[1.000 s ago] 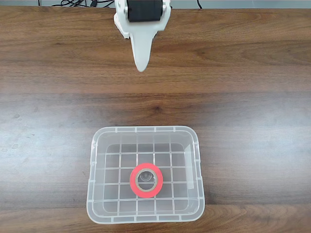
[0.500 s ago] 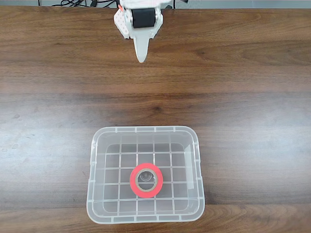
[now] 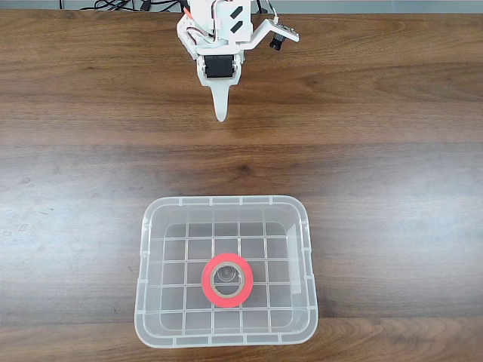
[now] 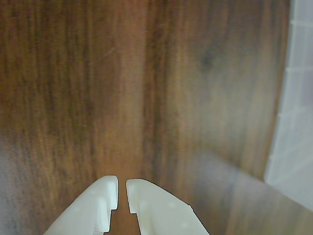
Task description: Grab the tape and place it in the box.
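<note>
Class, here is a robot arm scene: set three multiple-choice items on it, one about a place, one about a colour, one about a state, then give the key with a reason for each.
1. Where is the tape?
A. on the table beside the box
B. inside the box
C. between the gripper's fingers

2. What colour is the tape's outer ring?
A. blue
B. green
C. red-orange

3. How is the gripper?
A. shut and empty
B. shut on the tape
C. wide open over the box

Key:
1 B, the tape lies flat on the grid bottom of the clear box.
2 C, a red-orange ring surrounds a pale core.
3 A, the gripper hangs over the bare wooden table, fingertips nearly touching, nothing between them.
</note>
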`<state>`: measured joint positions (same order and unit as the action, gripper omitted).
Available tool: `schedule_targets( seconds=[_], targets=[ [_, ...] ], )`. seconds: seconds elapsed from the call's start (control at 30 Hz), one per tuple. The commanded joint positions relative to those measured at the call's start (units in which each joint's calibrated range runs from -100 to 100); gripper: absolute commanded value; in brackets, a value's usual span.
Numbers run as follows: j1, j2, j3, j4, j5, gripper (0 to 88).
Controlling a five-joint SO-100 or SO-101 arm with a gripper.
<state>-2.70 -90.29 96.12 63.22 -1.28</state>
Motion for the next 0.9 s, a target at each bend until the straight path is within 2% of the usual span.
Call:
schedule_targets(
  seconds=[0.0, 0.87],
  targets=[
    [-0.59, -8.58, 0.29, 4.33, -0.51, 1.2],
    [0.0, -8.58, 0.29, 5.27, -0.67, 1.4]
  ],
)
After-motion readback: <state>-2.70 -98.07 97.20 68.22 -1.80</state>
